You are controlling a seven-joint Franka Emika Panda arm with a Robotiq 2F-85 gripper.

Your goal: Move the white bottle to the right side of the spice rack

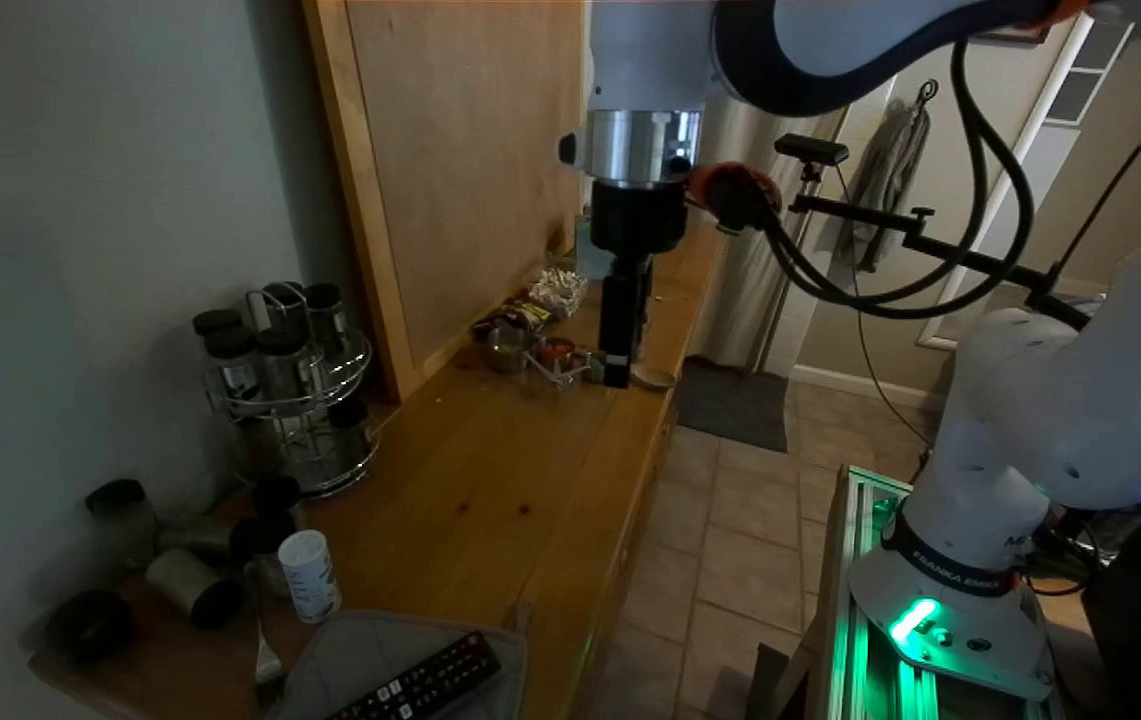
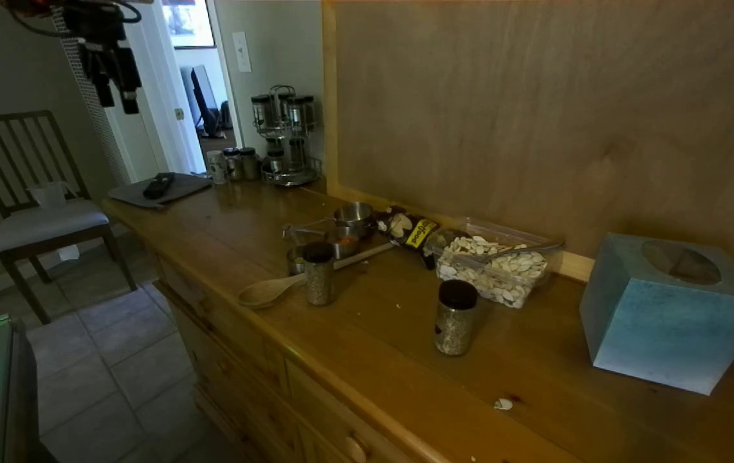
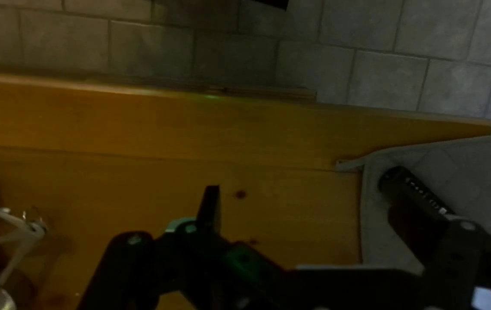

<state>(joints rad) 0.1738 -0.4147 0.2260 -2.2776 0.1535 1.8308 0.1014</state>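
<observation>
The white bottle stands upright on the wooden counter beside loose dark-lidded jars; it also shows in an exterior view. The spice rack, a two-tier round wire carousel of glass jars, stands near the wall; it also shows in an exterior view. My gripper hangs fingers down, high above the counter and well away from both. It also shows in an exterior view. In the wrist view the fingers are spread with nothing between them. Bottle and rack cannot be made out in the wrist view.
Loose dark-lidded jars lie and stand around the bottle. A grey pot holder with a black remote lies beside it. Measuring cups, a wooden spoon, a seed box and a blue tissue box are farther along.
</observation>
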